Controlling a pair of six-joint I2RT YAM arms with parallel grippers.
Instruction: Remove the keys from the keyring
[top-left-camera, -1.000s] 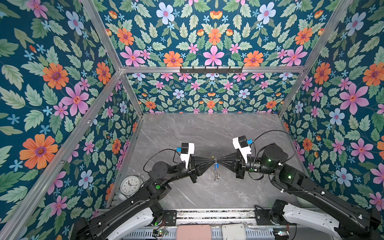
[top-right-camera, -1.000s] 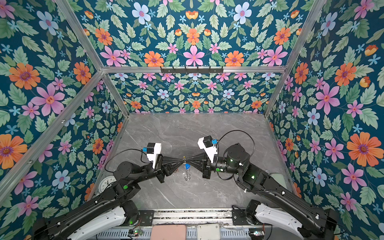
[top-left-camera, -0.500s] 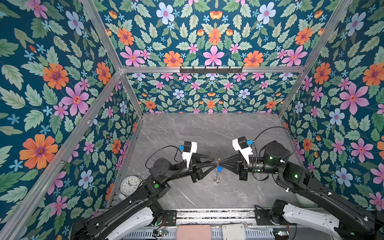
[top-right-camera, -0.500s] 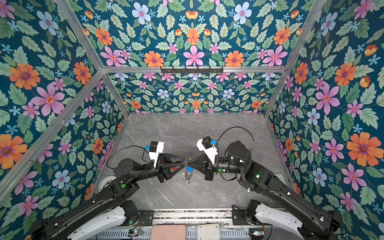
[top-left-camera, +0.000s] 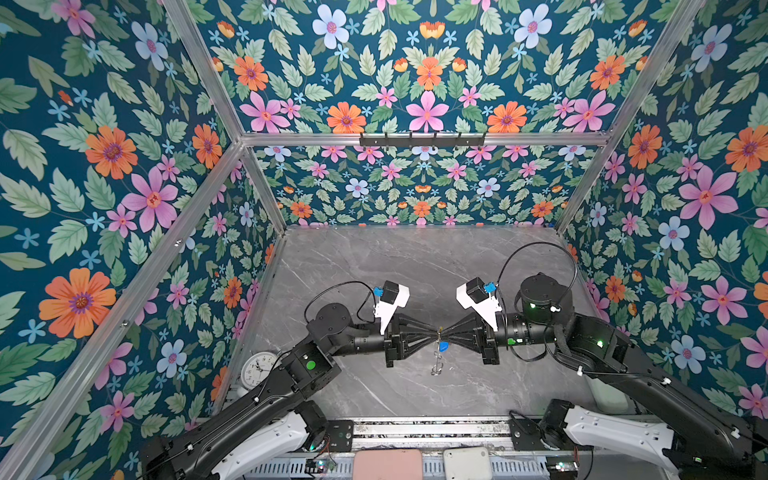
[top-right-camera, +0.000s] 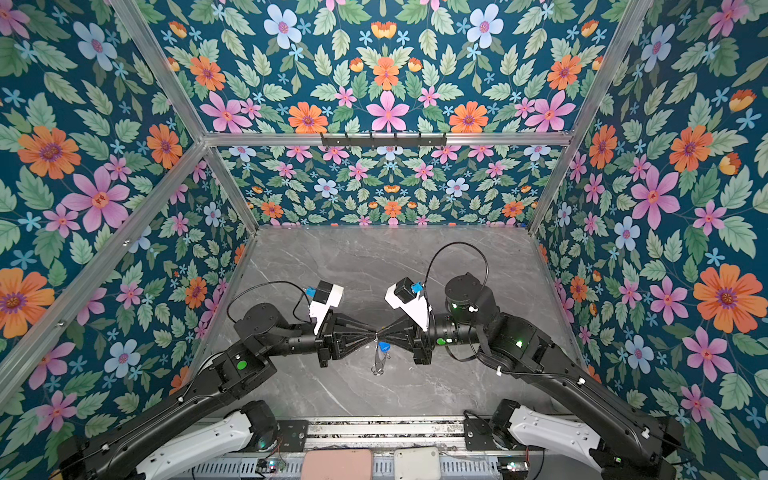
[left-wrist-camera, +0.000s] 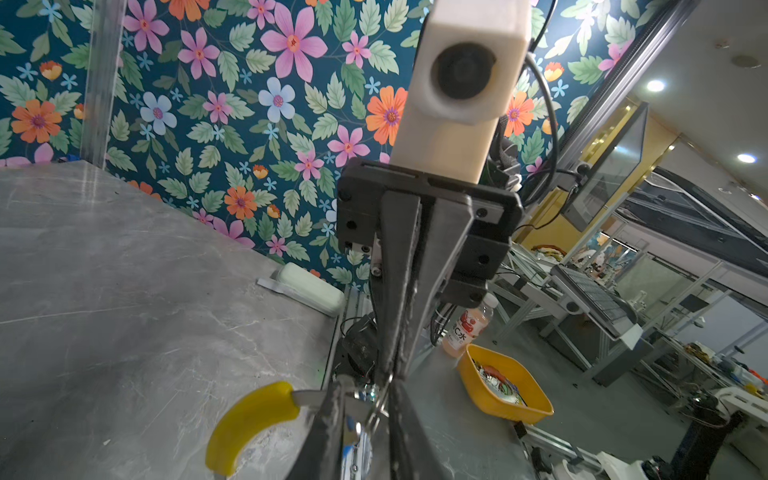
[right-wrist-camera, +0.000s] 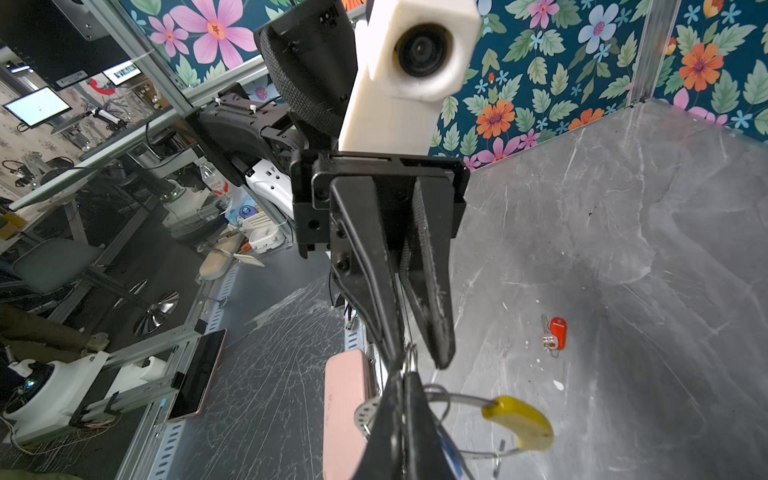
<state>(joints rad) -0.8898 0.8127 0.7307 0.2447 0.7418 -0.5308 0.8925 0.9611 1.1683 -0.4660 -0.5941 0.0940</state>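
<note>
Both grippers meet tip to tip above the middle of the table. My right gripper (top-left-camera: 442, 332) (right-wrist-camera: 402, 380) is shut on the keyring (top-left-camera: 436, 366) (top-right-camera: 379, 365), a thin grey ring with a yellow arc (right-wrist-camera: 519, 420) (left-wrist-camera: 249, 419) that hangs below the tips. The blue-tagged key (top-left-camera: 444, 345) (top-right-camera: 383, 348) dangles from the ring. My left gripper (top-left-camera: 434, 332) (left-wrist-camera: 365, 395) has its jaws a narrow gap apart, with a small metal loop (right-wrist-camera: 409, 356) between the tips. In the right wrist view the red-tagged key (right-wrist-camera: 556, 332) lies loose on the table.
A small white clock (top-left-camera: 258, 369) lies at the table's front left. A white box (left-wrist-camera: 309, 286) sits by the right wall. A pink case (top-left-camera: 387, 464) and a white one (top-left-camera: 465, 462) rest on the front rail. Floral walls enclose three sides.
The left gripper's jaws opened wide half a second ago and have since narrowed again at the right gripper's tips. The right gripper stays shut.
</note>
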